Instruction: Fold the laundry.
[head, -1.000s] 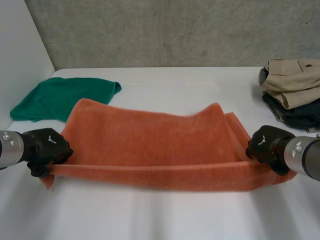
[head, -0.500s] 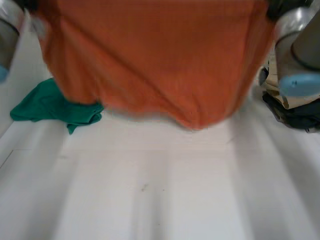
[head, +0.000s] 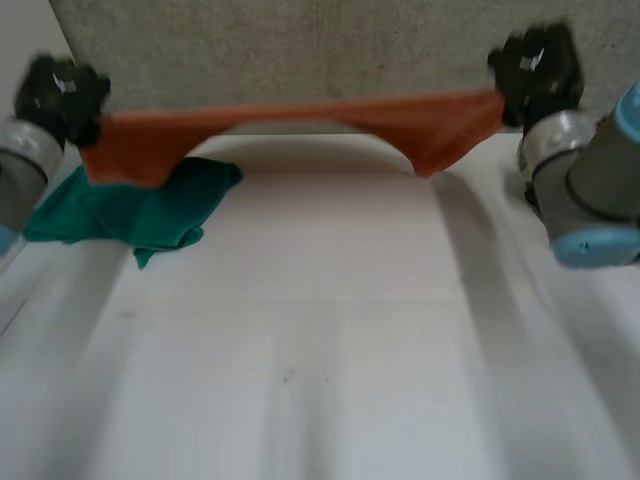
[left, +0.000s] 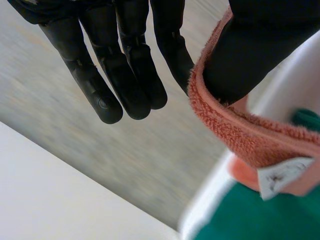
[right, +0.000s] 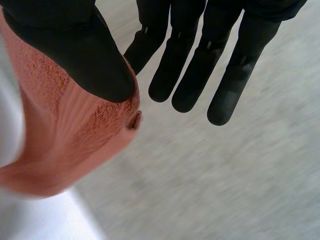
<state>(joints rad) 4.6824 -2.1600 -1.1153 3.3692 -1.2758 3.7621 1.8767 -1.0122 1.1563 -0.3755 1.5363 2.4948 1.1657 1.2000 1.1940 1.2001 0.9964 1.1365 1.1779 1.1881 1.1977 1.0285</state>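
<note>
An orange towel (head: 300, 113) hangs in the air above the far part of the white table (head: 320, 330), stretched sideways between my two raised hands. My left hand (head: 62, 95) holds its left end and my right hand (head: 535, 68) its right end. In the left wrist view my thumb (left: 260, 45) pinches the towel's thick edge (left: 225, 122), which bears a white label (left: 282, 175), while the other fingers (left: 130, 75) stay straight. In the right wrist view my thumb (right: 85, 55) presses the towel's corner (right: 65, 130), and the fingers (right: 200, 70) beside it are straight.
A crumpled green cloth (head: 130, 205) lies on the table at the far left, partly under the towel's left end. A grey wall (head: 300, 50) stands behind the table. My right arm (head: 590, 190) reaches over the table's right side.
The towel lay on the table with my hands at its near corners. Both hands have lifted it high and swung it away, so it now hangs stretched at the far side.
</note>
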